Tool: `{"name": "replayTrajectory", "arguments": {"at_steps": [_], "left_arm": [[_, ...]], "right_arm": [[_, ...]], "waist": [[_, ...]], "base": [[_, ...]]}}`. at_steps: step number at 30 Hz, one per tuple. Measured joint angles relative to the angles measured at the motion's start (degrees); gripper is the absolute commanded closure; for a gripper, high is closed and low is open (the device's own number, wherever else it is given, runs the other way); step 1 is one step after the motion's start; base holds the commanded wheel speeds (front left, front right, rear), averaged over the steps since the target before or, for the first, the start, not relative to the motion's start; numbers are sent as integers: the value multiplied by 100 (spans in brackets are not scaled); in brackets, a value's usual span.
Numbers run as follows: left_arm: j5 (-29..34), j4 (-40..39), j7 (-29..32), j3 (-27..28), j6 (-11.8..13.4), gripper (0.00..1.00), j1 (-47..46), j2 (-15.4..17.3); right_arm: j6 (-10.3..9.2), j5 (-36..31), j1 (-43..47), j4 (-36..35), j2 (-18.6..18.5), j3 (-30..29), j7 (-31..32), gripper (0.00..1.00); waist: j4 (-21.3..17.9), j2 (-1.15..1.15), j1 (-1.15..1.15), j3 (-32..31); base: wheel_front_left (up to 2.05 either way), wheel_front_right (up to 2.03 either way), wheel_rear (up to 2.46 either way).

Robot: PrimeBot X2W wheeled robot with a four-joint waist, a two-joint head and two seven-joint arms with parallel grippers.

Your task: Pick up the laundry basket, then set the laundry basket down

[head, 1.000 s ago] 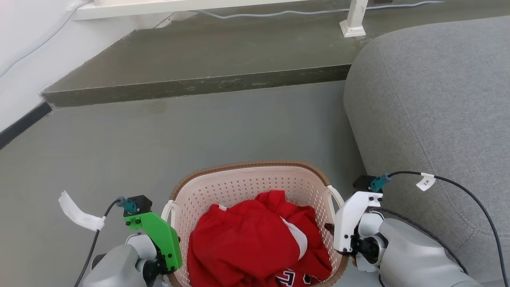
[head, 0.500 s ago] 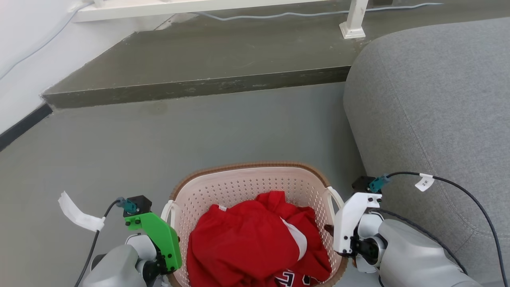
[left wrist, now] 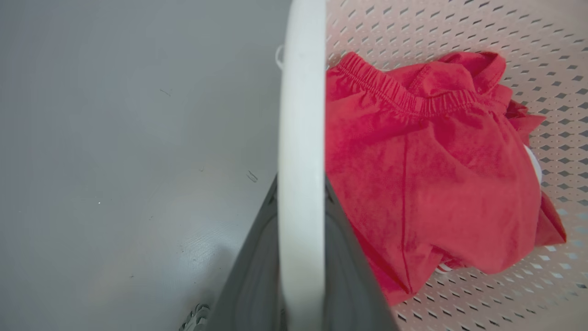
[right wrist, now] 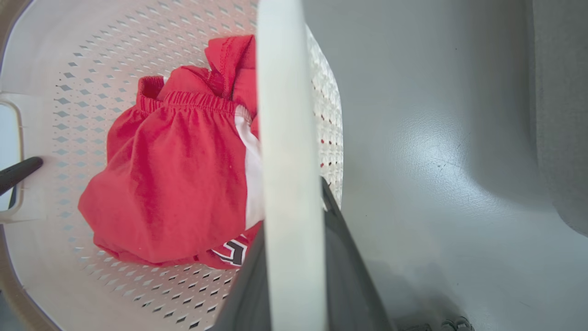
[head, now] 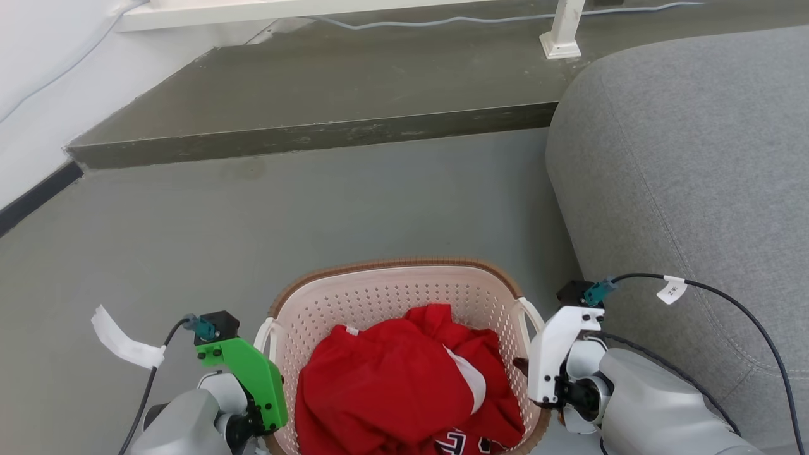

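The laundry basket (head: 385, 296) is cream, perforated and brown-rimmed, and sits low in the middle of the head view with a red garment (head: 392, 385) inside. My left gripper (head: 276, 395), under its green mount, is shut on the basket's left white handle (left wrist: 301, 115). That handle runs straight up between the dark fingers (left wrist: 250, 276) in the left wrist view. My right gripper (head: 523, 366), under its white mount, is shut on the right handle (right wrist: 285, 115). In the right wrist view, a finger (right wrist: 18, 172) of the left gripper shows at the far handle. Grey floor (right wrist: 436, 138) lies beneath the basket.
A grey sofa (head: 695, 158) stands close to the basket's right side. A raised dark step (head: 316, 133) crosses the floor ahead, with a white post (head: 562, 31) and a cable on it. A wall with a dark baseboard (head: 38, 196) runs along the left.
Both grippers and the basket have sunk a few pixels in the head view. The step and the sofa stay where they were.
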Motion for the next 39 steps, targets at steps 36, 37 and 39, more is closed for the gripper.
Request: {"name": "replayTrajectory", "arguments": {"at_steps": [36, 37, 39], "left_arm": [[2, -256, -813, 129, 1, 100, -340, 149], [2, -263, -843, 131, 1, 100, -344, 157], [2, -267, -880, 133, 1, 100, -372, 168]], "right_arm": [[-154, 10, -570, -236, -24, 125, -566, 100], [-155, 10, -586, -243, -24, 133, -576, 100], [-192, 10, -616, -258, -24, 144, -619, 100]], "waist": [[-19, 0, 0, 894], [-18, 0, 0, 929], [-17, 0, 0, 1001]], "base": [[0, 0, 0], [0, 0, 0], [0, 0, 0]]}}
